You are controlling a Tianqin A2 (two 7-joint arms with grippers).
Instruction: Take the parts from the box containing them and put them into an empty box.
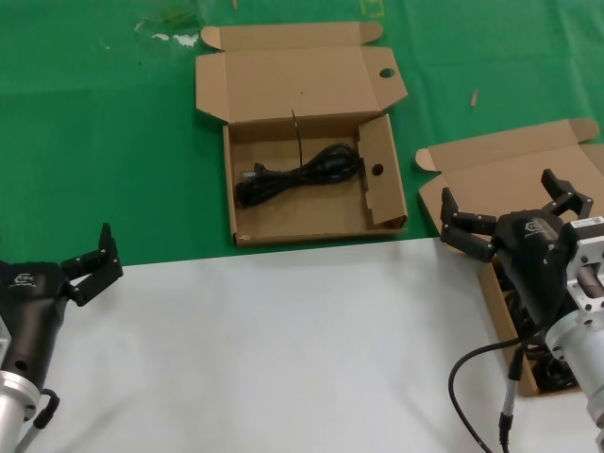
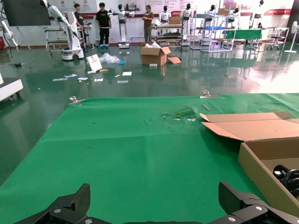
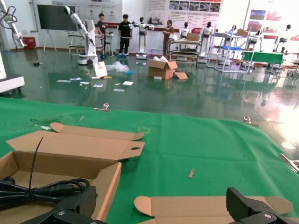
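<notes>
Nearest you, two grippers sit over the white sheet [image 1: 283,349] that covers the near part of the table; your left gripper [image 1: 94,264] is at the near left corner, its two fingers spread wide with nothing between them; your right gripper [image 1: 514,217] hangs at the right, above the lid fold of one box, its fingers likewise splayed apart and gripping nothing; in each wrist view you see only the two dark fingertips at the frame's foot, well apart, with open air between.

You have two cardboard boxes on the table; the plain-lidded box [image 1: 528,165] lies under and behind your right gripper, lid thrown back onto the green cloth [image 1: 104,142]; dark cord [image 1: 557,373] shows in its tray near the arm, though the arm hides most of it and you cannot count the bundles there.

Farther off, toward the middle, sits the box with holes [image 1: 302,75]; you can count two round holes, one in the lid tab and one in the side flap; one coiled black power cord [image 1: 297,176] lies on its floor, stretched on a slant from one side toward the other; a thin black tie [image 1: 294,127] stands up from the coil.

Beyond the table's far edge you see a workshop floor [image 2: 140,79] with scattered papers, one open carton [image 2: 155,54] and several people standing.
</notes>
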